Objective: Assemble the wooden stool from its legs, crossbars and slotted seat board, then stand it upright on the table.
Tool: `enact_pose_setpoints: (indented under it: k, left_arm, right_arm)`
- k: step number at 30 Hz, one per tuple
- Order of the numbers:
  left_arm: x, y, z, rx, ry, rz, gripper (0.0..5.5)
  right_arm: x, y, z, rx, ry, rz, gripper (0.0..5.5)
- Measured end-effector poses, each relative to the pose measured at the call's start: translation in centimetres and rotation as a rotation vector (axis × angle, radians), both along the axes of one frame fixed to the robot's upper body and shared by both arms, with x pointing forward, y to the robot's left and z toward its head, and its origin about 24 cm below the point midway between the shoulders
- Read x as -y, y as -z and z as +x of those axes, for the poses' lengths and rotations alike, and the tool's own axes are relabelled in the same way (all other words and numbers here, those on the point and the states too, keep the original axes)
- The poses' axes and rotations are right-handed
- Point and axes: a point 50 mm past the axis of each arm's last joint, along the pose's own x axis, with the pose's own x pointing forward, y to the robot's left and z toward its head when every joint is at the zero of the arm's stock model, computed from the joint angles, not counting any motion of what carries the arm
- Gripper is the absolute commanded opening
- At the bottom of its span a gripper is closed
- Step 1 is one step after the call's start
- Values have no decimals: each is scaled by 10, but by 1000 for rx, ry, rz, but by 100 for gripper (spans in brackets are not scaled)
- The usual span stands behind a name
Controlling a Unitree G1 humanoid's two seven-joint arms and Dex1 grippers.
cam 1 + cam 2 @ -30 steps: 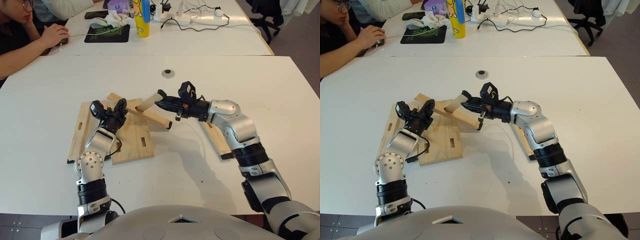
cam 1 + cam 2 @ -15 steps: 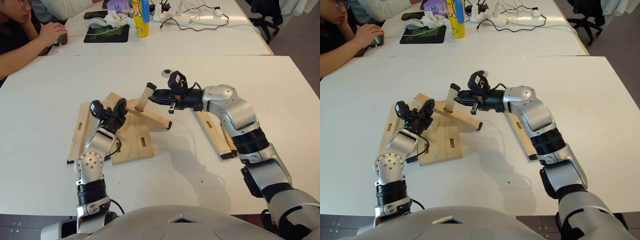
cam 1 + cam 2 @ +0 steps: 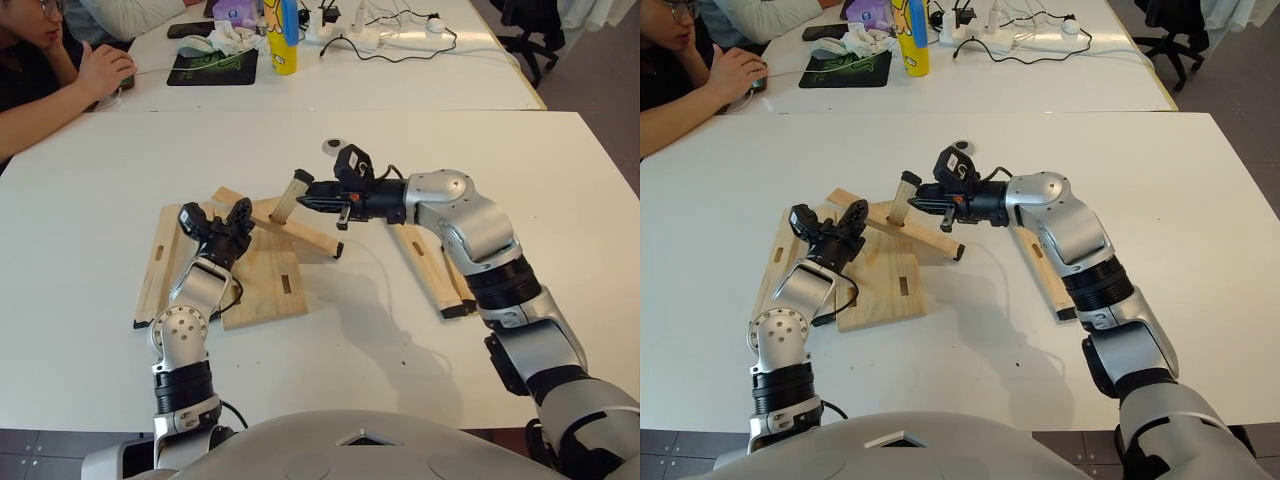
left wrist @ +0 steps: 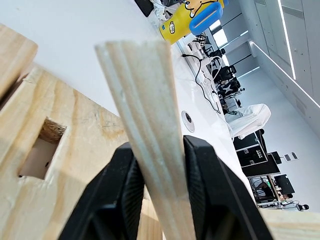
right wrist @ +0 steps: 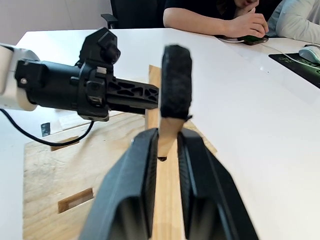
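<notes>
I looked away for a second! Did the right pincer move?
Yes. The right pincer moved farther away, toward the round table hole, tipping its wooden leg more upright.

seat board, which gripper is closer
Left. The left gripper is over the far edge of the seat board; the right gripper holds a leg beyond its far right corner.

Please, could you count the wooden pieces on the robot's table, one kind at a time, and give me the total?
short peg: 1
long bar: 1
wide slotted board: 1
narrow planks lying flat: 2 (left plank, right plank)
Total: 5
</notes>
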Motion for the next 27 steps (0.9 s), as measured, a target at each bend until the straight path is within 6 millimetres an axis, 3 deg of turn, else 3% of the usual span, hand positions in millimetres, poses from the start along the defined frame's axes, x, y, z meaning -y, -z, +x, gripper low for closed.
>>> enact_pose_setpoints:
  k: [11, 13, 15, 17, 22, 27]
  left_arm:
    - [1, 0, -2, 5, -7, -6, 107]
    - [7, -4, -2, 26, 36, 10, 107]
    - [14, -7, -2, 33, 69, 18, 107]
    - [16, -8, -1, 36, 78, 21, 107]
    - [18, -9, 0, 38, 94, 23, 107]
    - [18, -9, 0, 38, 97, 24, 107]
  right_arm:
    - [-4, 3, -4, 0, -15, -19, 43]
    - [-2, 25, -9, -69, -5, -118, 33]
    - [-3, 65, -28, -230, -25, -185, 2]
    - [-3, 79, -36, -286, -23, -204, 0]
    - [-4, 70, -32, -260, -10, -169, 0]
    - [2, 46, -22, -203, 17, -145, 0]
